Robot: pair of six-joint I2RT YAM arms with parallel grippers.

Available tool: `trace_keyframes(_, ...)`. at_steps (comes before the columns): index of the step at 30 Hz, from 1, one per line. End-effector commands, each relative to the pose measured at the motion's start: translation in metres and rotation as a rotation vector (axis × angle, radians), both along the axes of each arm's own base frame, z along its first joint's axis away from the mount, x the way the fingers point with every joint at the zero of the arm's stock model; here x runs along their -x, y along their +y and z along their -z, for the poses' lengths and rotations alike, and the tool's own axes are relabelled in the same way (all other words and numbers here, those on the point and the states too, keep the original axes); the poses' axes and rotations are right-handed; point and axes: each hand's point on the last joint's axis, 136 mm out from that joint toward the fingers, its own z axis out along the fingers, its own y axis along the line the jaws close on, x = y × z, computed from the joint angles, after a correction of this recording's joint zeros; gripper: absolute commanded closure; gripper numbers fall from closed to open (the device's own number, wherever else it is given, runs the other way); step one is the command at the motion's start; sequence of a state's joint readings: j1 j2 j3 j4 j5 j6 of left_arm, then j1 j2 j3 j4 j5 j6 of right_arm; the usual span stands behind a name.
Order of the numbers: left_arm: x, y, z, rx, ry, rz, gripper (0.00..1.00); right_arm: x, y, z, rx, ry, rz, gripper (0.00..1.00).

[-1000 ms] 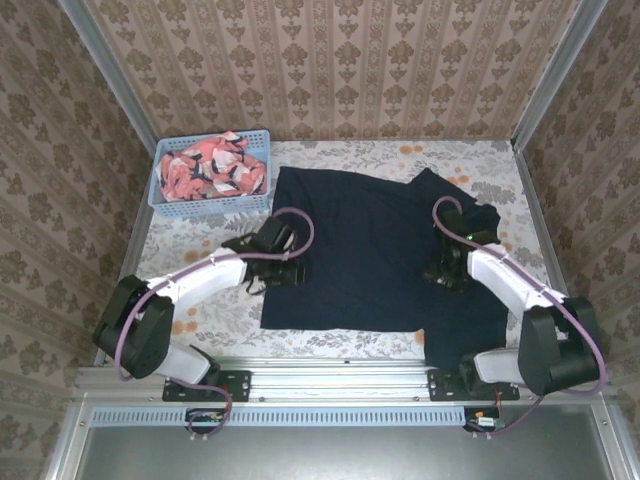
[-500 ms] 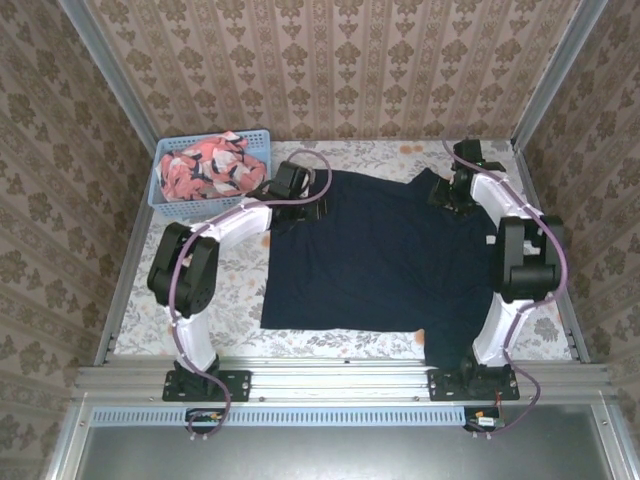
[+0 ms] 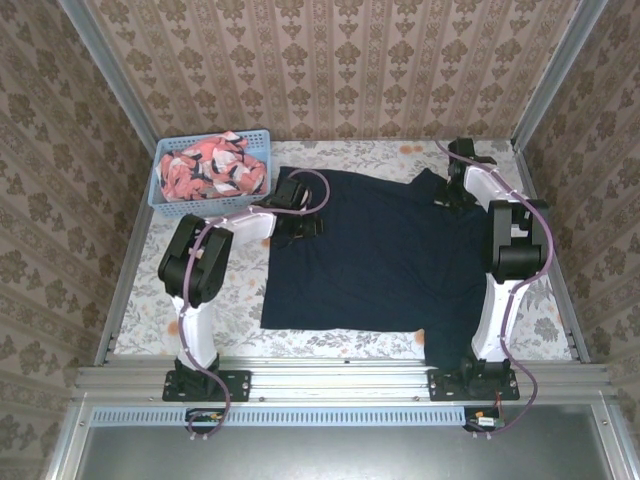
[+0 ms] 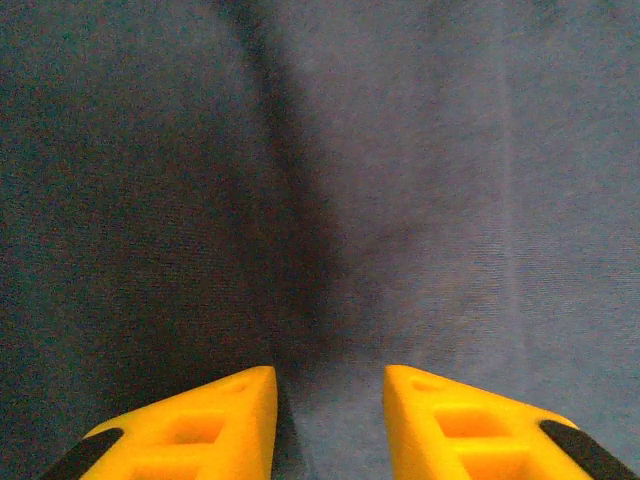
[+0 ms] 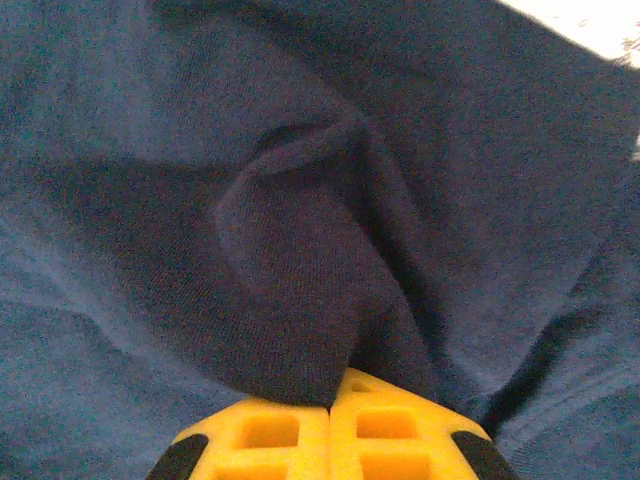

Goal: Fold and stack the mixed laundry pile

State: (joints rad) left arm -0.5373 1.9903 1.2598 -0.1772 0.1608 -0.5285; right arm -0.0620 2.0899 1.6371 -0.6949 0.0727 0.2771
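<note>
Now, with the right hand [image 5: 333, 397] clamped on a pinched ridge of the navy garment [image 3: 380, 250], spread flat mid-counter [image 3: 225, 300], and the left hand [image 4: 328, 425] apart, pressed near its far-left corner, close the left first. Then lift both corners evenly and draw toward the near hem. Mind the basket [image 3: 212, 206] just beside, holding the coral-pink garment [image 3: 205, 168]; use the open room nearward.

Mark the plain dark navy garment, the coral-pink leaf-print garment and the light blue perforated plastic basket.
plain dark navy garment [image 3: 380, 255], top external view, flat middle of the cloth.
coral-pink leaf-print garment [image 3: 208, 168], top external view, middle of the heap.
light blue perforated plastic basket [image 3: 205, 205], top external view, near wall.
</note>
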Motion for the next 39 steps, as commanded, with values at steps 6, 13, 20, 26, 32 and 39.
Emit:
trace_keyframes(6, 0.015, 0.012, 0.038, -0.051, 0.101, -0.012, 0.68, -0.063, -0.041, -0.08, 0.135, -0.204, -0.021, 1.0)
trace_keyframes(13, 0.018, 0.012, 0.037, -0.067, 0.121, -0.005, 0.67, -0.142, -0.081, -0.097, 0.33, -0.26, -0.018, 0.32)
trace_keyframes(20, 0.016, 0.001, 0.006, -0.03, 0.085, 0.027, 0.61, -0.1, -0.036, -0.091, 0.247, -0.125, -0.062, 0.34)
trace_keyframes(26, -0.003, 0.0, -0.047, -0.014, -0.022, 0.062, 0.31, -0.051, -0.028, -0.08, 0.183, -0.169, 0.013, 0.29)
trace_keyframes(32, -0.038, 0.028, -0.074, -0.037, -0.122, -0.004, 0.24, -0.024, -0.049, -0.059, 0.118, -0.11, 0.049, 0.27)
trace_keyframes(39, -0.082, 0.069, -0.051, -0.103, -0.114, -0.115, 0.22, -0.024, -0.099, -0.02, 0.004, -0.069, 0.189, 0.27)
